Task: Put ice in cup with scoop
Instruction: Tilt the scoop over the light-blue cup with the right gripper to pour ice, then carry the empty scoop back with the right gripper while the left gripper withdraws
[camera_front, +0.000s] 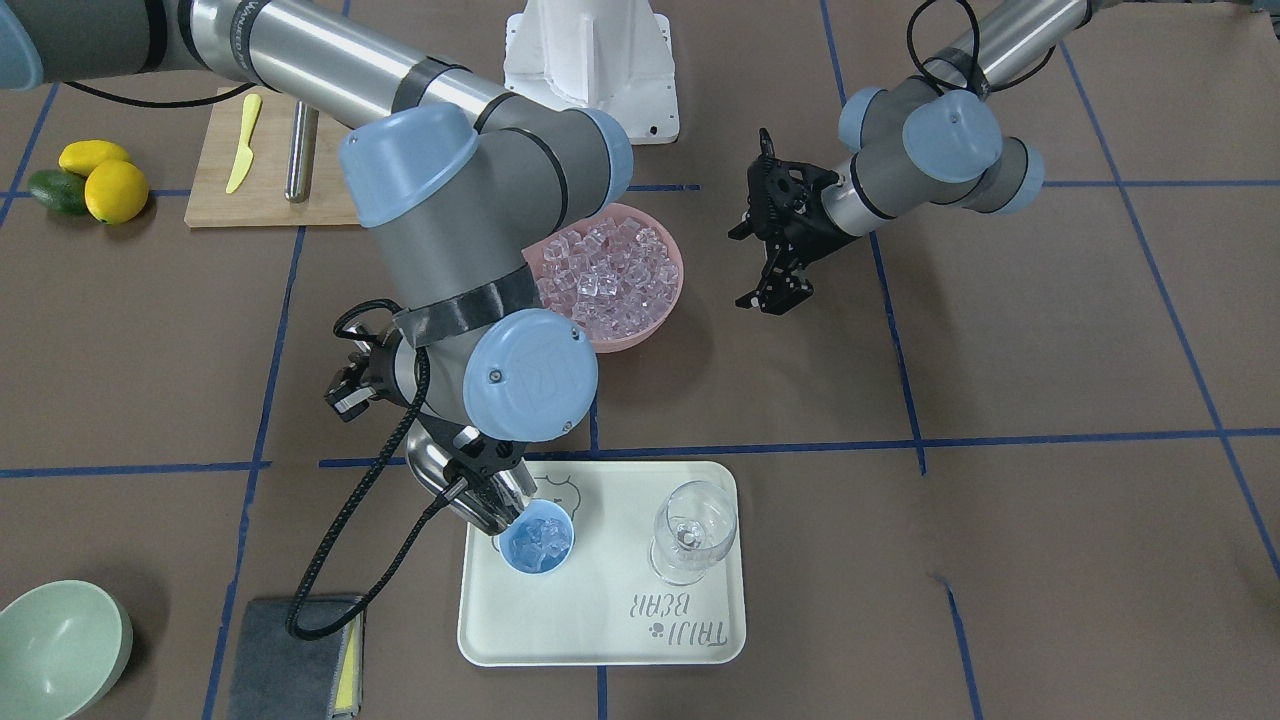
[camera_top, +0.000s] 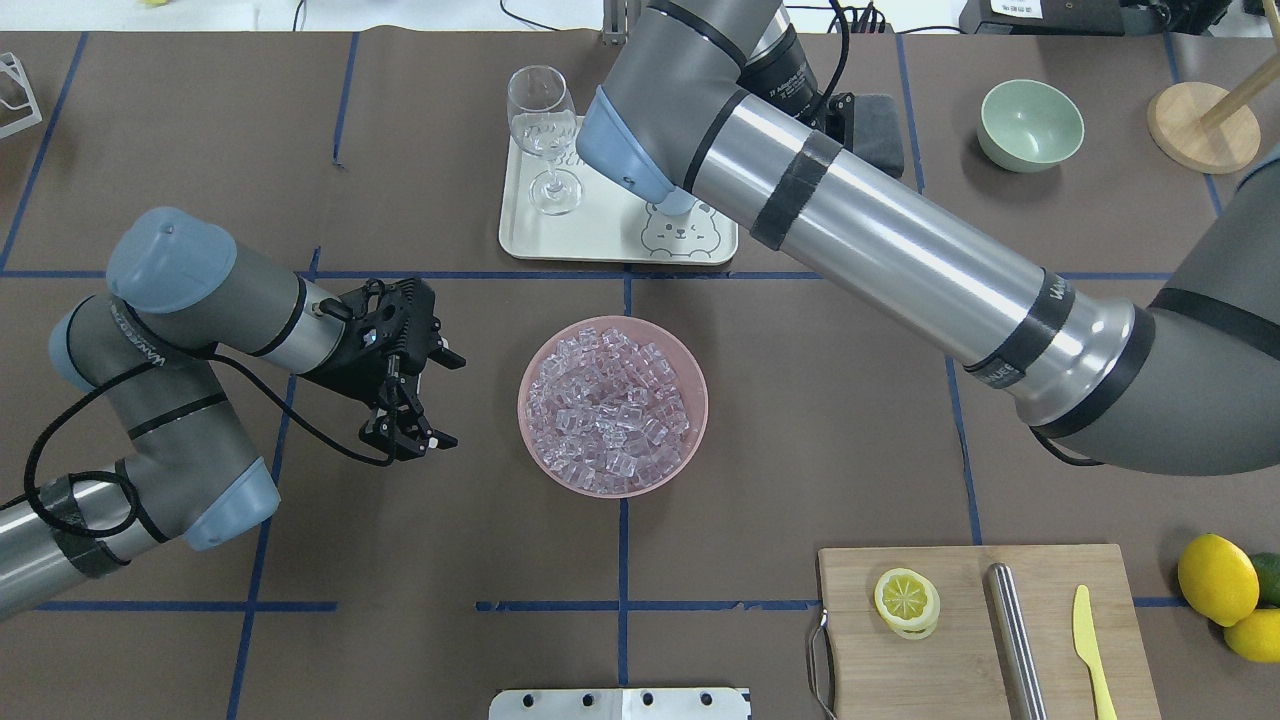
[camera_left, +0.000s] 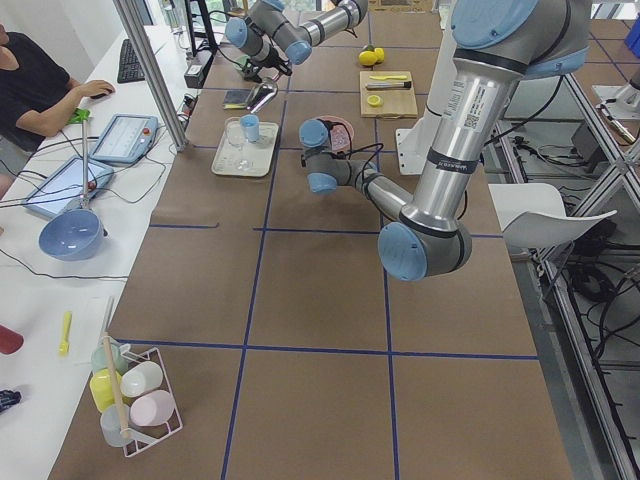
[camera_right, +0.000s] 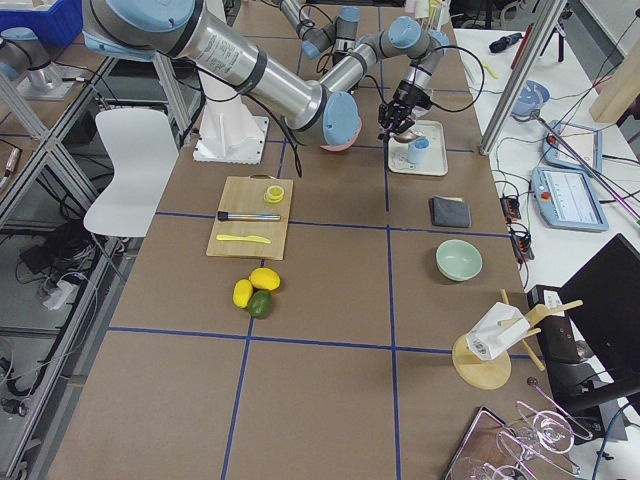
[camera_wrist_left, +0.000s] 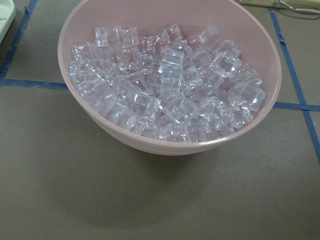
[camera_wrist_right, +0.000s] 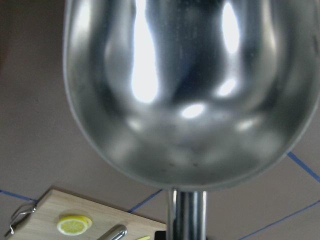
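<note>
My right gripper is shut on the handle of the steel scoop and holds it tilted, its mouth at the rim of the light-blue cup on the white tray. The cup holds several ice cubes. In the right wrist view the scoop's trough looks empty. The cup is hidden under the right arm in the overhead view. The rest of the ice is heaped in a pink bowl, and also shows in the left wrist view. My left gripper is open and empty, beside the bowl.
A clear wine glass stands on the tray near the cup. A grey sponge and a pale green bowl lie near the tray. A cutting board holds a lemon slice, a steel rod and a yellow knife; lemons lie beside it.
</note>
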